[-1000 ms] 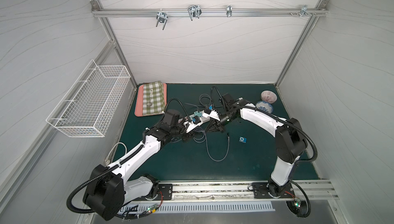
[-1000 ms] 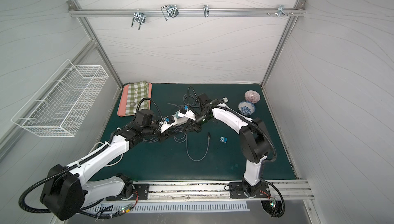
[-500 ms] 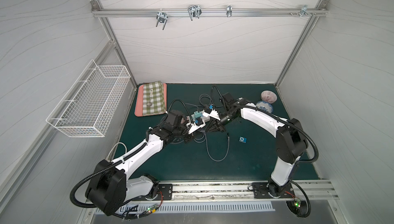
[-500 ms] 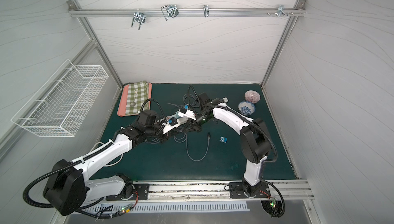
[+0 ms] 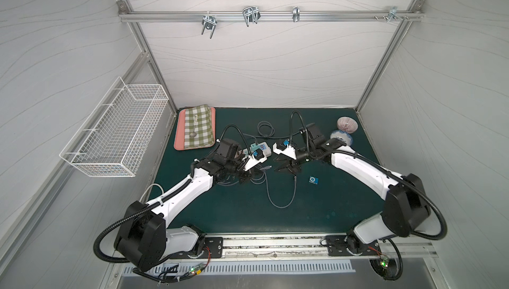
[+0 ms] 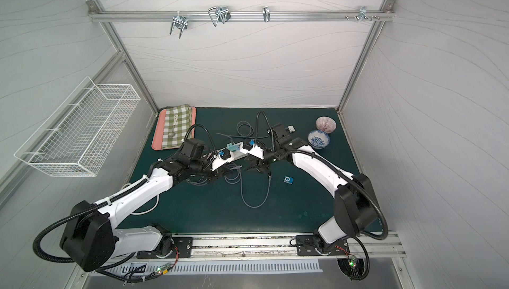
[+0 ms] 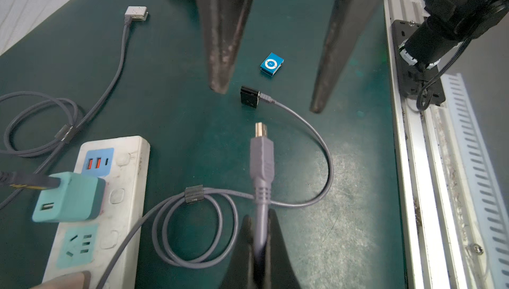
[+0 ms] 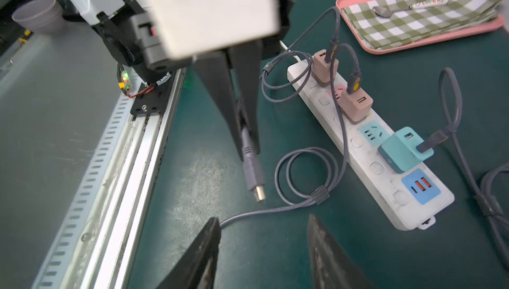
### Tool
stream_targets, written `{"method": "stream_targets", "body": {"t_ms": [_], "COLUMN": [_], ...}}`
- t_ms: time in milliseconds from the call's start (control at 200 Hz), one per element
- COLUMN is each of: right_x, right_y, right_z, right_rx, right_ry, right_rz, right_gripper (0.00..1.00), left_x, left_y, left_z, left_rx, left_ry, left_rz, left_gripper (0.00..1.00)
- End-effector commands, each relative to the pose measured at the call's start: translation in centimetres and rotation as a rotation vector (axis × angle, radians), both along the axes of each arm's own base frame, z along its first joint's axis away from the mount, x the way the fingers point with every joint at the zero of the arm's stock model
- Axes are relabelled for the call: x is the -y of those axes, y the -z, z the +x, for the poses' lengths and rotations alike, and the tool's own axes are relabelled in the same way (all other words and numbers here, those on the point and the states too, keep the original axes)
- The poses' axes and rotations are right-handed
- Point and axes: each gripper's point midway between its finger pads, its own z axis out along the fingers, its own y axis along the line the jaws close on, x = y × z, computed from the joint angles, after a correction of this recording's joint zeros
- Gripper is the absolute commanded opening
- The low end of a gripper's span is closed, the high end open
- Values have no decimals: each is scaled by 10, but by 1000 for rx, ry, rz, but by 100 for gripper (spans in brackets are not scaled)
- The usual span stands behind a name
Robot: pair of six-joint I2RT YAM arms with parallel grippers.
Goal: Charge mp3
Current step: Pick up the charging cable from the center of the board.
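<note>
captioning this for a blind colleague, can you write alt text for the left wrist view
The left gripper is shut on a grey cable behind its USB plug. Beyond it the right gripper stands open near a blue mp3 player; a white power strip lies alongside.

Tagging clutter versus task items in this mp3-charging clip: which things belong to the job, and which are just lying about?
Job: blue mp3 player; grey USB cable, plug pinched in the left gripper; white power strip; pink USB charger.

Lying about: pink tray, checked cloth, spoon, pink bowl, blue-patterned bowl, wire basket, silver-ended cable.
</note>
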Motion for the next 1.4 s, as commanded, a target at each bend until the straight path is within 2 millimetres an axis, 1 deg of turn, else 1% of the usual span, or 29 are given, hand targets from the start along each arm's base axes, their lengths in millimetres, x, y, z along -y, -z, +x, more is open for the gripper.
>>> {"method": "stream_targets", "body": {"t_ms": [0, 140, 305, 415, 470, 545, 610, 720, 775, 810, 910, 1045, 1165, 1310, 1395], "right_x": [-8, -17, -22, -20, -18, -18, -20, -24, -24, -24, -24, -22, -20, -21, -22], "right_y": [9, 11, 8, 10, 8, 4, 6, 9, 7, 6, 3, 1, -2, -1, 0], "right_z": [6, 4, 15, 26, 28, 21, 13, 10, 11, 10, 8, 12, 13, 5, -1], "right_rx": [235, 335, 389, 416, 435, 459, 481, 528, 552, 560, 567, 589, 607, 615, 614], "right_ry": [-35, -35, 20, 75, 92, 65, 27, 40, 58, 60, 61, 91, 102, 64, 39], "right_rz": [-6, -5, -8, -25, -21, -4, -18, -34, -25, -17, -10, -13, -5, -8, -9], "right_gripper": [52, 52, 52, 51, 50, 47, 43, 39, 33, 30, 30, 30, 32, 29, 29], "left_x": [11, 13, 12, 12, 11, 11, 10, 10, 10, 10, 10, 9, 9, 9, 10], "left_y": [-17, -19, -18, -18, -17, -16, -14, -13, -13, -13, -11, -9, -7, -6, -7], "left_z": [-1, -3, -6, -9, -10, -9, -8, -8, -7, -7, -7, -6, -7, -5, -3], "left_rx": [-50, -75, -82, -88, -89, -91, -94, -103, -104, -104, -109, -116, -119, -122, -117], "left_ry": [41, 53, 58, 64, 64, 60, 53, 50, 50, 50, 47, 41, 39, 30, 25], "left_rz": [-39, -49, -45, -45, -44, -41, -33, -26, -26, -25, -22, -15, -13, -15, -19], "left_gripper": [0, 0, 0, 0, 0, 0, 0, 0, 0, 0, 0, 0, 0, 0, 0]}}
